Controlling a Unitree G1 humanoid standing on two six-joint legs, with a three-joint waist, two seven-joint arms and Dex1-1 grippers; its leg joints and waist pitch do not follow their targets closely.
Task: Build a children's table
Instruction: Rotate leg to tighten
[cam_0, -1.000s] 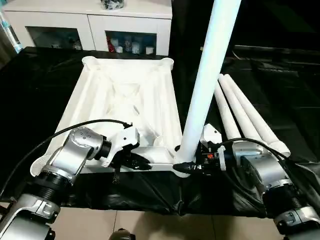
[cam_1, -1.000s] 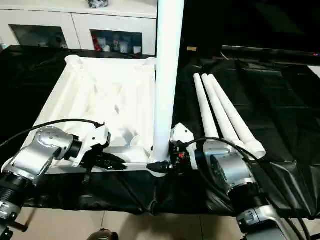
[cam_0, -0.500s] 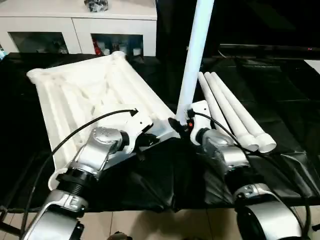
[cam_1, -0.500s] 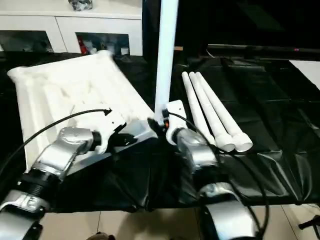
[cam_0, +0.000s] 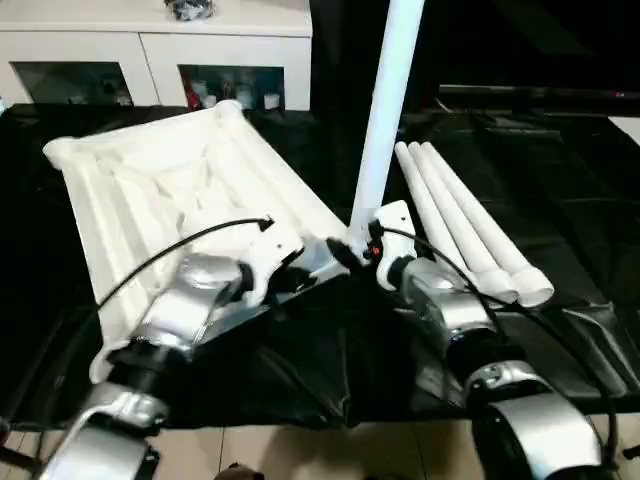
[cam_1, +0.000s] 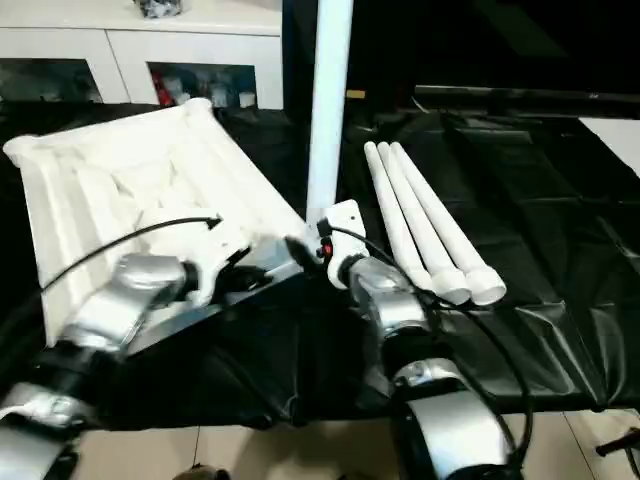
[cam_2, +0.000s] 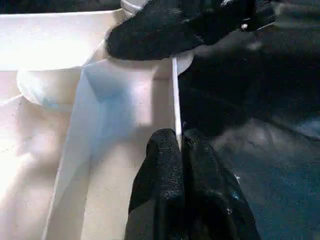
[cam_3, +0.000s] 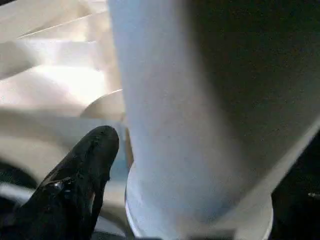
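Note:
The children's table top (cam_0: 170, 190) lies upside down, ribs up, turned askew on the black cloth. One white leg (cam_0: 385, 110) stands upright in its near right corner socket (cam_3: 200, 227). My left gripper (cam_2: 179, 145) is shut on the top's thin near rim (cam_2: 175, 90), close to that corner. My right gripper (cam_0: 350, 250) is at the base of the upright leg (cam_3: 200, 110), open. One of its black fingers (cam_3: 92, 160) stands just off the tube. Three more legs (cam_0: 470, 225) lie side by side to the right.
A white cabinet with glass doors (cam_0: 150, 50) stands behind the table. Black cloth (cam_0: 560, 180) covers the work surface and hangs over its near edge. Tiled floor (cam_0: 300, 455) shows below it. Cables loop over both forearms.
Over the second the table top has swung round, far end to the left, with the leg still upright in its corner. Both grippers went with it. The view has shifted too.

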